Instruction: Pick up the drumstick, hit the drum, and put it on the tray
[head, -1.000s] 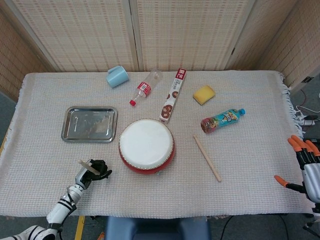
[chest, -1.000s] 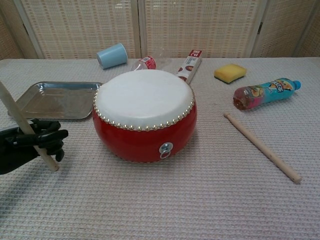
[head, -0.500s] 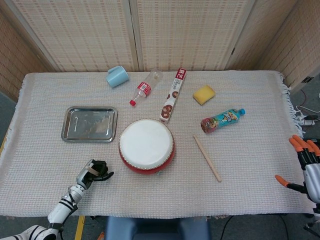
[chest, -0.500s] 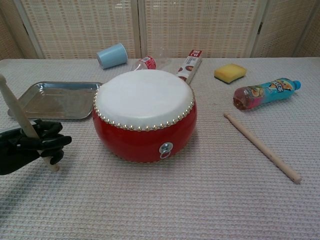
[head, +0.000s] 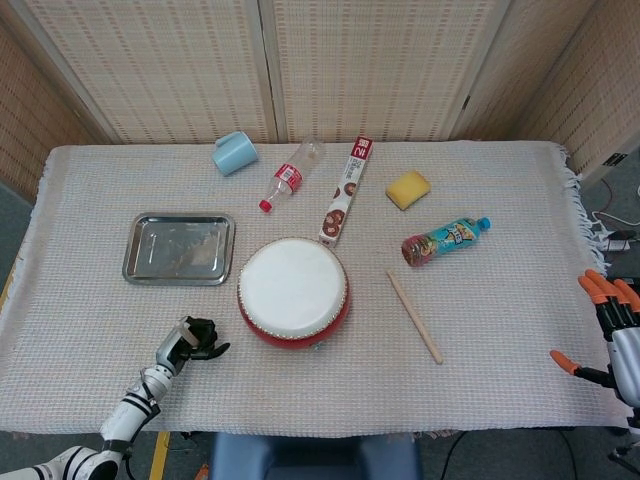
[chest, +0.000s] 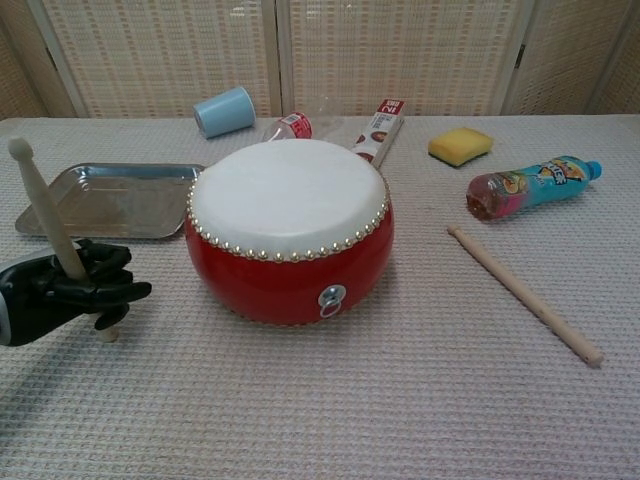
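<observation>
Drumstick (chest: 42, 208) gripped near-upright in left hand (chest: 70, 290); tray (chest: 110, 200) apart.

Left hand (chest: 70, 290) has tipped the drumstick (chest: 42, 205) more upright.

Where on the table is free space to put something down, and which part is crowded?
Bare cloth lies along the near edge, in front of the drum, and on the far right beyond the loose drumstick. The back row is crowded: blue cup, clear bottle, wrap box, sponge, drink bottle. The tray is empty.
</observation>
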